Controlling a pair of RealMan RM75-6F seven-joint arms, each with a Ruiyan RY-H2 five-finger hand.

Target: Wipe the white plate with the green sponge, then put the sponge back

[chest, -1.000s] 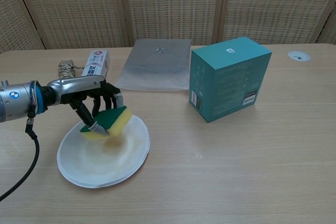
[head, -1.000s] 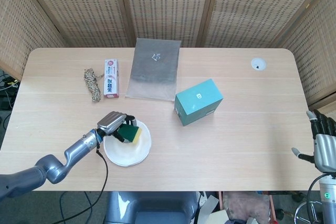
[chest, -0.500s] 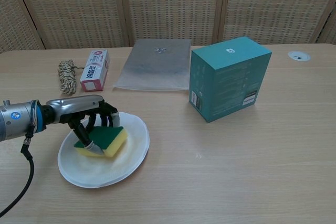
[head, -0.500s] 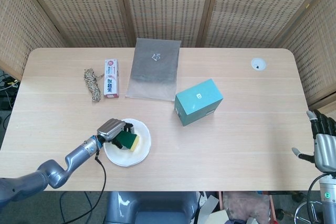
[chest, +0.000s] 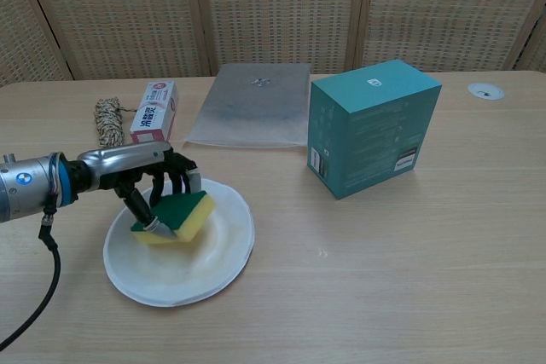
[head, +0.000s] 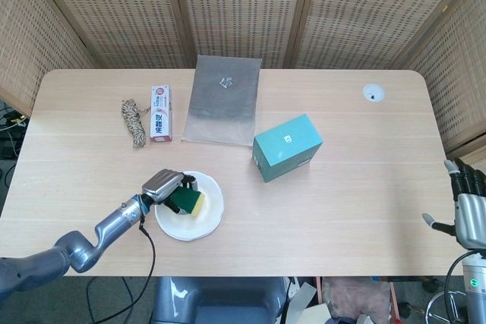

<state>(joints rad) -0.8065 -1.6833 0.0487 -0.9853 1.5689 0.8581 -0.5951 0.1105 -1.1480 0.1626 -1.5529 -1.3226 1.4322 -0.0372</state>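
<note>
The white plate lies near the table's front left. My left hand grips the green and yellow sponge, green side up, and presses it onto the plate's left part. In the head view my right hand hangs off the table's right edge, fingers apart and holding nothing; the chest view does not show it.
A teal box stands right of the plate. A grey sheet lies behind it, with a small red and white box and a coil of twine to its left. A round grommet sits far right.
The left hand brought the sponge towards me across the plate, then slid it back a little. The plate has shifted slightly to the right. The right hand has not moved.
</note>
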